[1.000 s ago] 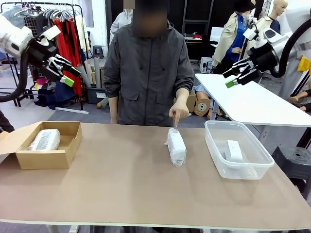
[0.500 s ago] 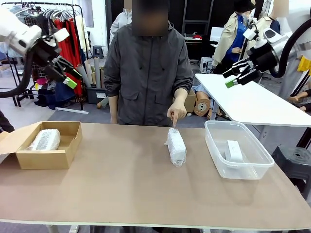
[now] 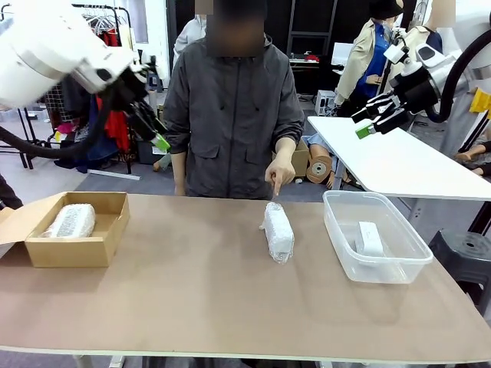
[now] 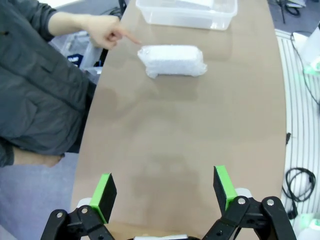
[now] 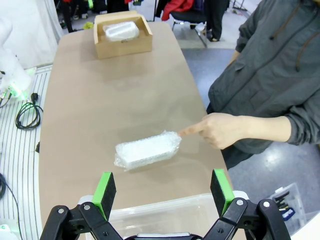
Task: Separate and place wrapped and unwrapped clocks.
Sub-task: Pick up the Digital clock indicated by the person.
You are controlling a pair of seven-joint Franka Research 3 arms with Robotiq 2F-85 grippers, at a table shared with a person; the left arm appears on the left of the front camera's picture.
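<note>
A wrapped clock (image 3: pixel 278 231) in crinkly film lies on the table's middle, also seen from the wrists (image 4: pixel 172 61) (image 5: pixel 147 150). The person's hand (image 3: pixel 279 178) points a finger at its far end. Another wrapped clock (image 3: pixel 70 221) (image 5: pixel 120 31) rests in the cardboard box (image 3: pixel 107 245). A bare white clock (image 3: pixel 369 238) lies in the clear tub (image 3: pixel 337 230). My left gripper (image 3: pixel 156 136) (image 4: pixel 164 187) hangs open high above the table's left part, holding nothing. My right gripper (image 3: pixel 362 123) (image 5: pixel 164 189) is open and empty, high at the right above the tub.
The box (image 5: pixel 122 47) stands at the table's left end with its flap open, and the tub (image 4: pixel 187 12) at the right end. The person stands at the far edge behind the middle. A white table (image 3: pixel 399 165) stands behind on the right.
My left arm has swung from the far upper left to the right, toward the middle and closer to the camera. The right arm, the clocks and the pointing hand have stayed put.
</note>
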